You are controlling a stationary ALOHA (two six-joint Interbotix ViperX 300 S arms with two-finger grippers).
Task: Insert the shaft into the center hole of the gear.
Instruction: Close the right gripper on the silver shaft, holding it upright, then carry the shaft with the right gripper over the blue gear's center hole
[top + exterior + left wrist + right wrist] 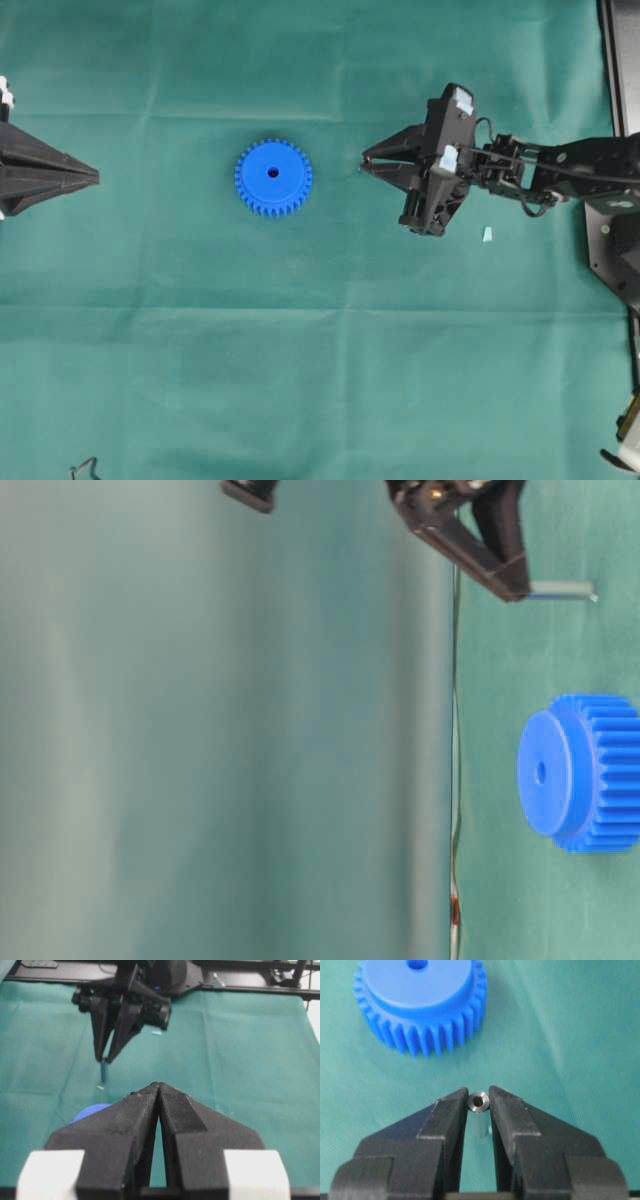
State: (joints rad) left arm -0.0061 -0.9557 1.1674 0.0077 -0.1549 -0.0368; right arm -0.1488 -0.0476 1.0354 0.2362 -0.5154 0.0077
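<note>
Right gripper [479, 1105] fingers [451, 1115] clamp the shaft [479, 1101] upright, near the blue gear [273, 178], its center hole [273, 172] unfilled. Left gripper [159, 1090] is closed, holding nothing.

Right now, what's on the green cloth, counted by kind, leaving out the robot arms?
Gear: 1, the blue gear
Shaft: 1, the shaft, held upright in the right gripper, its lower end at the cloth
Small pale blue scrap: 1, the scrap
Total: 3
</note>
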